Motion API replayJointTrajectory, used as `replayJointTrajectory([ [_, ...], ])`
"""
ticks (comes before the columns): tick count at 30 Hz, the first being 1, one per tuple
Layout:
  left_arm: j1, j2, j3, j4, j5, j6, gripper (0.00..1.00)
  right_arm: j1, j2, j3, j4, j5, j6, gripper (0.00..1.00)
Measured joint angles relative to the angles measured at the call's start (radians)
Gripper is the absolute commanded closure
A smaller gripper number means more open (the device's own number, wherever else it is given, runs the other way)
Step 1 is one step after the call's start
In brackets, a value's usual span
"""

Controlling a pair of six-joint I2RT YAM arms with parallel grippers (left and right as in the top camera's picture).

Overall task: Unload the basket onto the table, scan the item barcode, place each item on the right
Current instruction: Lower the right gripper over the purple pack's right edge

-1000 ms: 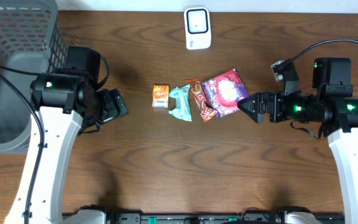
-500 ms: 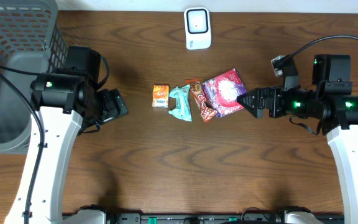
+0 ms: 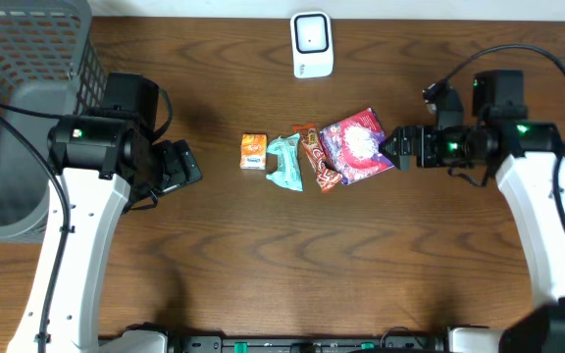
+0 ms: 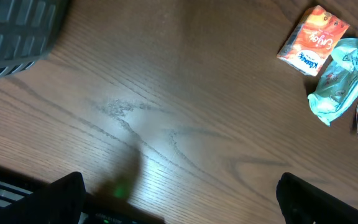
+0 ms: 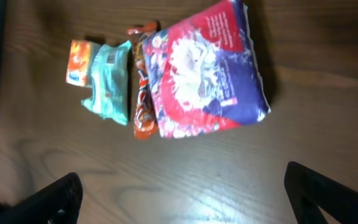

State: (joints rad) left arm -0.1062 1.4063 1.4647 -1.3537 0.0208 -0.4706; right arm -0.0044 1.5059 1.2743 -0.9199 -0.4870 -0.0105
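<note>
Four items lie in a row at mid-table: a small orange packet [image 3: 253, 151], a teal packet [image 3: 284, 162], a brown-orange candy bar [image 3: 318, 157] and a red-and-purple bag [image 3: 357, 146]. A white scanner [image 3: 312, 44] stands at the far edge behind them. My right gripper [image 3: 392, 149] is open, just right of the bag's edge and holding nothing. Its wrist view shows the bag [image 5: 207, 71] ahead of the open gripper [image 5: 182, 196]. My left gripper [image 3: 186, 167] is open and empty, well left of the orange packet [image 4: 312, 40].
A grey mesh basket [image 3: 18, 98] fills the far left corner beside the left arm. Bare wooden table [image 3: 282, 265] stretches in front of the items. The teal packet [image 4: 340, 81] shows at the right of the left wrist view.
My right arm has swung toward the far side and left, keeping its open gripper at the red-and-purple bag's right edge. The left arm and the items have not moved.
</note>
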Motion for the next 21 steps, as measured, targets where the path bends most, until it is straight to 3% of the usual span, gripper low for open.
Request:
replayJointTrajectory([
  [21, 0.0, 0.0, 0.0, 0.0, 0.0, 0.0, 0.02, 0.008, 0.072, 0.154, 0.095, 0.074, 0.109, 0.01],
])
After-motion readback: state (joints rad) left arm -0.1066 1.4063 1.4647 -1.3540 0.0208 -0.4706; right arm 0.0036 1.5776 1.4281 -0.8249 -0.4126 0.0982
